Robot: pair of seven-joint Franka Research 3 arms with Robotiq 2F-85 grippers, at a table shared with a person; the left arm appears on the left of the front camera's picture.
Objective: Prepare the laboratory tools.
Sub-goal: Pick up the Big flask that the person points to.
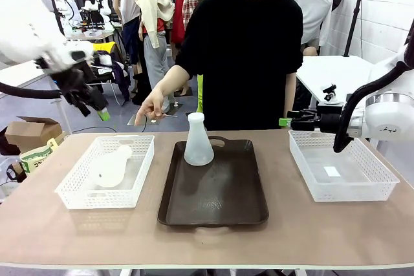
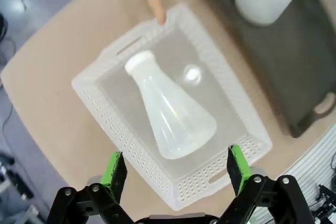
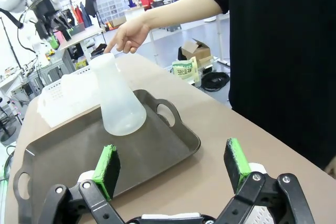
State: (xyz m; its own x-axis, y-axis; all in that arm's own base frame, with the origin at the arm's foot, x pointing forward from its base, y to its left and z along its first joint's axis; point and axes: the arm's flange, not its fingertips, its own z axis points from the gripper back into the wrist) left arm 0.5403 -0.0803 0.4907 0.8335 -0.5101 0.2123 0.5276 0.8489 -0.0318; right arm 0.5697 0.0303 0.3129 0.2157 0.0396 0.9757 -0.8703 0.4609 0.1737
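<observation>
While I look across from the robot's side, counter (image 1: 207,244): tan top, with a bare strip at 6 o'clock.
Tray (image 1: 213,201): dark brown with handles, lying in the middle of the counter.
Left basket (image 1: 70,193): white mesh, just beside the tray at its 9 o'clock.
Lying flask (image 1: 111,167): whitish, on its side inside the left basket, wide base toward 7 o'clock, neck toward 1 o'clock.
Right basket (image 1: 383,185): white mesh, at the tray's 3 o'clock, with a small white slip (image 1: 332,171) on its floor.
Upright flask (image 1: 198,141): standing neck-up on the tray's far end, about 11 o'clock from the tray's middle.
Left jaws: in the air at 10 o'clock, above the left basket's far side. The green pads (image 2: 115,174) are wide apart and grip nothing, and the lying flask sits well below them.
Right jaws: held level above the right basket's far-left corner, tips toward 9 o'clock. The green pads (image 3: 107,169) are wide apart and empty.
Person's hand (image 1: 152,104): reaching in from 12 o'clock, forefinger pointing down at the left basket's far rim. I cannot tell whether it touches.
Person (image 1: 246,50): black top, standing at 12 o'clock behind the counter.
</observation>
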